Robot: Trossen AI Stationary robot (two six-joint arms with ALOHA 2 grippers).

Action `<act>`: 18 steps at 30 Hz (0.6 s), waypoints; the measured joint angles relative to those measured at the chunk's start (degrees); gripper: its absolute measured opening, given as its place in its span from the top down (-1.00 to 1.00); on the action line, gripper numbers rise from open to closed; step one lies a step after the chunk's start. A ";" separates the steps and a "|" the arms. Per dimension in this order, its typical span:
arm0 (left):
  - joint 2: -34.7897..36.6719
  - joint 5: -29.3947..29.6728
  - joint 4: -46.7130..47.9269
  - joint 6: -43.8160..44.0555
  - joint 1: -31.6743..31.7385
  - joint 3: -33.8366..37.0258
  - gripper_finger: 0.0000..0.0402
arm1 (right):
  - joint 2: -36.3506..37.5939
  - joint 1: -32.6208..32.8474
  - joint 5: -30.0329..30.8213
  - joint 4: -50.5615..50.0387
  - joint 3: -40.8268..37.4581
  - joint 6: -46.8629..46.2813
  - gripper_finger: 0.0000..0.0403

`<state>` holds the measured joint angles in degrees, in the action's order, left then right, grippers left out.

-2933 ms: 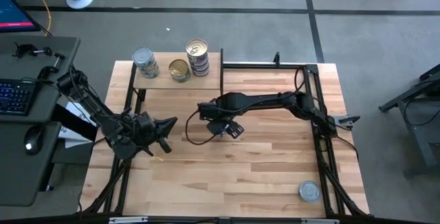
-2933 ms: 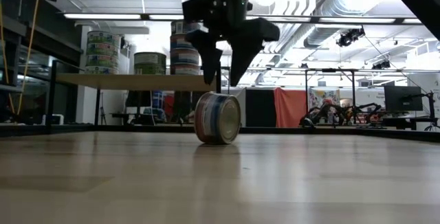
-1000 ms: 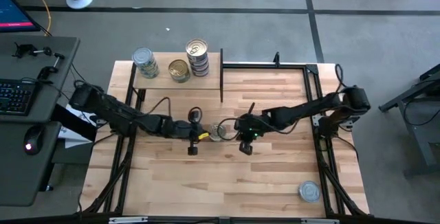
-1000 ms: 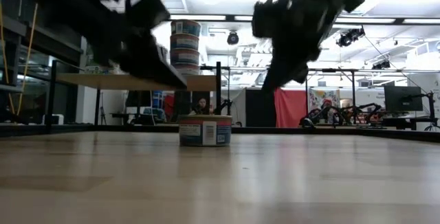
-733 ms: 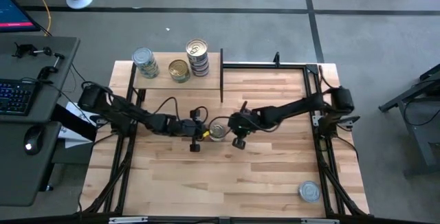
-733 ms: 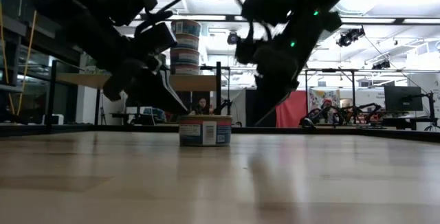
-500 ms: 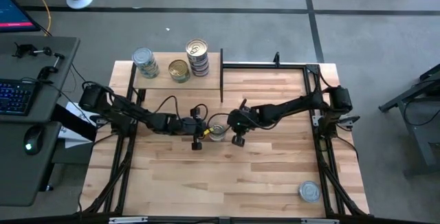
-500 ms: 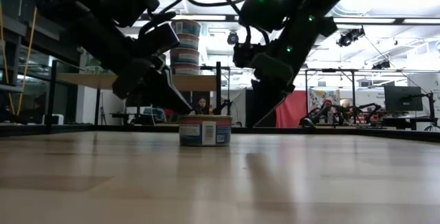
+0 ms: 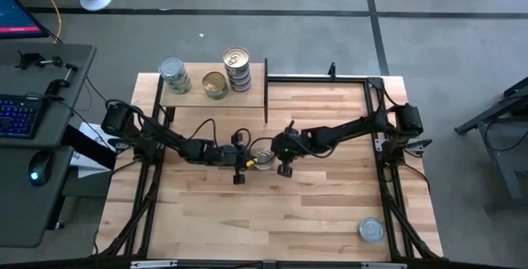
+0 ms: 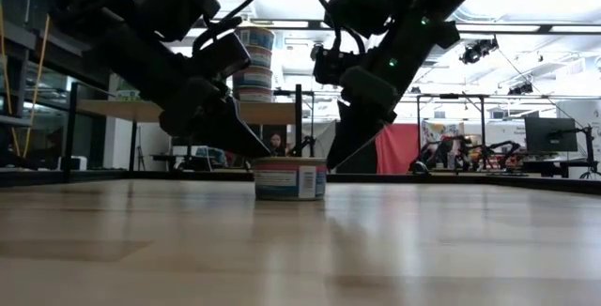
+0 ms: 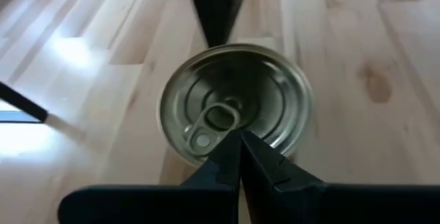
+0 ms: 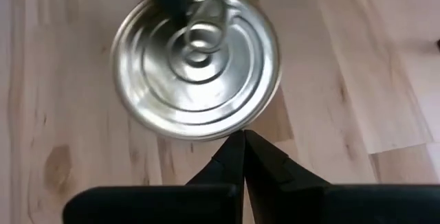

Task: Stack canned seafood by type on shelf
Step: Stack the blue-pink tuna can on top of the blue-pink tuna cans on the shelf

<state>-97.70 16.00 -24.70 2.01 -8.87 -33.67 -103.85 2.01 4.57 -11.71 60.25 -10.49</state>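
Centrally, upright tin [image 9: 262,158] between left tool [image 9: 245,160] and right tool [image 9: 279,155], both pinched closed, empty

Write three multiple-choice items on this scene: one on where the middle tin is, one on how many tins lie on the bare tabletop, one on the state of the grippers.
1. Where is the tin at mid-table?
A. on the shelf
B. between the two grippers
C. at the table's near right corner

2. How many tins rest on the bare tabletop?
A. two
B. none
C. five

3. How are both grippers?
A. wide open
B. shut
C. one open, one shut

Key: 1 B, the left gripper and right gripper flank it. 2 A, that tin plus the corner tin. 3 B, each wrist view shows its fingers pressed together.
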 joint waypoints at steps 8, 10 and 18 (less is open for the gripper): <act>-0.01 -0.33 0.70 0.97 -1.62 0.09 1.00 | 0.63 0.95 -1.21 -1.56 3.36 -1.68 1.00; -0.05 -1.10 1.06 0.93 -2.42 0.11 1.00 | 0.96 1.47 -1.14 -1.58 5.56 -0.81 1.00; -0.39 2.26 7.73 5.47 -5.54 0.55 1.00 | 1.05 3.42 -3.56 -5.31 13.62 0.70 1.00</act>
<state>-98.09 18.26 -16.97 7.49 -14.41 -33.12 -102.80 5.43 1.00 -17.02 73.87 -9.79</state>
